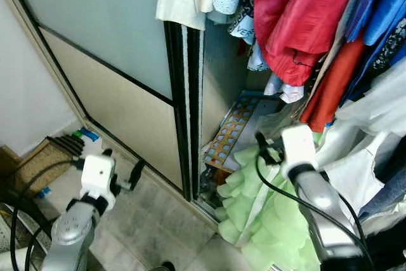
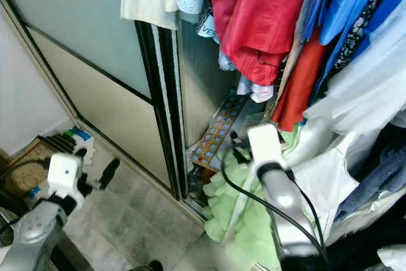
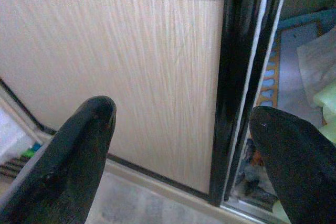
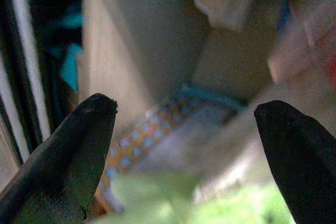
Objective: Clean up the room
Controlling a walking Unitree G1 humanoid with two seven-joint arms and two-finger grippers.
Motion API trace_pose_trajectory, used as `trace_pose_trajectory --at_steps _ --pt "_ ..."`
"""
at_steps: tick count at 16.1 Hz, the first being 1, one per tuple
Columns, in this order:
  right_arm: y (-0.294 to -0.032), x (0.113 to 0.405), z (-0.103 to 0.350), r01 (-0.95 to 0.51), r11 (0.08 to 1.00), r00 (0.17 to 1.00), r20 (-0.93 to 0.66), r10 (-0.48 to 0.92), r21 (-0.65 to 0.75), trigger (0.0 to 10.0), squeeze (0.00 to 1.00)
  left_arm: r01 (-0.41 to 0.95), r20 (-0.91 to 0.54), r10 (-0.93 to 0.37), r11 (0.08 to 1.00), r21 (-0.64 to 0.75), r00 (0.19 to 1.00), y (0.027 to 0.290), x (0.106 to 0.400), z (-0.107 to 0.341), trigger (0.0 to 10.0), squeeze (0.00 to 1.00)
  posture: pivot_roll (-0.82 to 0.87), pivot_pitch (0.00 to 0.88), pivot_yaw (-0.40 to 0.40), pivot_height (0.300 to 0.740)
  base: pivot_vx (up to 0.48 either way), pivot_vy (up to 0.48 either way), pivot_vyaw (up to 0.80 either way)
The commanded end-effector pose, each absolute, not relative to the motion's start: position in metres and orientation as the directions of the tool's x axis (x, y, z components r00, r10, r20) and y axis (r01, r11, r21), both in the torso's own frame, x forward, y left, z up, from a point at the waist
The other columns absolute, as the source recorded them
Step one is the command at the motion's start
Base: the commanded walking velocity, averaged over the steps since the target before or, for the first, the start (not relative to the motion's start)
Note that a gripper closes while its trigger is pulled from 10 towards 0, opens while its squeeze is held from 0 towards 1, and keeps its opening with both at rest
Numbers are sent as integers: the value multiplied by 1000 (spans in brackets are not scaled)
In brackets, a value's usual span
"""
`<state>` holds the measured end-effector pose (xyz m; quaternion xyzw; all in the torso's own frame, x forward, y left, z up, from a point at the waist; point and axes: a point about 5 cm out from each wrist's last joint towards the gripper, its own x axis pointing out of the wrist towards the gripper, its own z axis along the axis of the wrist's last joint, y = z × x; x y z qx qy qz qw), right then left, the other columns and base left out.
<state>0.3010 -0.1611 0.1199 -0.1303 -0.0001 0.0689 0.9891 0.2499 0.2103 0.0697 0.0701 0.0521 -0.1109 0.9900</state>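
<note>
Left gripper [image 3: 181, 145]: hanging low over the tiled floor [image 1: 152, 220], fingers [image 3: 79, 150] spreading wide with nothing between them; it is facing the wood-grain lower panel of the sliding door [image 1: 127, 112] and touching nothing.
Right gripper [image 4: 184, 161]: reaching into the open wardrobe, fingers [image 4: 73, 145] standing wide apart and empty, hovering just above the pale green garment [image 1: 266, 214] (contact cannot be told).
Pale green garment: lying crumpled at the wardrobe's bottom, spilling over the door track toward the floor.
Patterned board [image 1: 231, 131]: leaning inside the wardrobe behind the green garment (orange with blue spots).
Hanging clothes [image 1: 298, 17]: red, blue, orange and white pieces crowding above the right arm.
Rack [image 1: 63, 144]: sitting on the floor by the wall, near the left arm.
</note>
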Motion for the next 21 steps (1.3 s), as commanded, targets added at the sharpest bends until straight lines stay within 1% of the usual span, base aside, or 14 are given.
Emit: trace_pose_trajectory --at_steps 1,3,4,6,8,10,12,14,15,18,21 --pt "-157 301 122 -153 954 988 -11 155 -257 10000 0 214 -105 -200 967 140 974 213 248 72 10000 0 -1 99 -7 740 0 0 0" --pt "-161 296 121 -65 968 997 30 75 -241 10000 0 208 -99 -195 967 146 976 210 246 72 10000 0 7 108 -25 740 0 0 0" --pt "-172 285 109 26 982 1000 0 -26 -187 10000 0 196 -99 -184 972 133 978 209 244 71 10000 0 -14 115 -1 740 0 0 0" --pt "-177 273 100 76 980 997 -19 -81 -186 10000 0 208 -131 -192 970 124 973 208 243 64 10000 0 -36 105 26 740 0 0 0" --pt "-177 268 97 93 978 995 -14 -97 -187 10000 0 209 -131 -193 970 125 972 210 248 65 10000 0 -50 85 58 740 0 0 0" --pt "-177 272 99 126 975 992 2 -128 -182 10000 0 227 -96 -215 964 139 972 207 265 77 10000 0 -45 78 52 740 0 0 0" --pt "-178 274 96 132 974 991 -6 -135 -183 10000 0 222 -79 -212 965 142 974 205 270 80 10000 0 -53 82 40 740 0 0 0" --pt "-186 270 99 107 972 994 -7 -111 -210 10000 0 213 -85 -203 969 124 975 199 260 71 10000 0 -61 92 2 740 0 0 0" --pt "-189 271 101 95 970 995 -1 -97 -225 10000 0 210 -85 -201 971 115 976 197 257 69 10000 0 -57 93 -4 740 0 0 0" --pt "-198 283 109 106 968 994 10 -106 -228 10000 0 173 -108 -162 979 109 981 202 243 61 10000 0 -27 99 -35 740 0 0 0" --pt "-193 286 109 92 971 996 7 -93 -220 10000 0 157 -101 -145 981 112 984 202 241 61 10000 0 -22 94 -49 740 0 0 0"
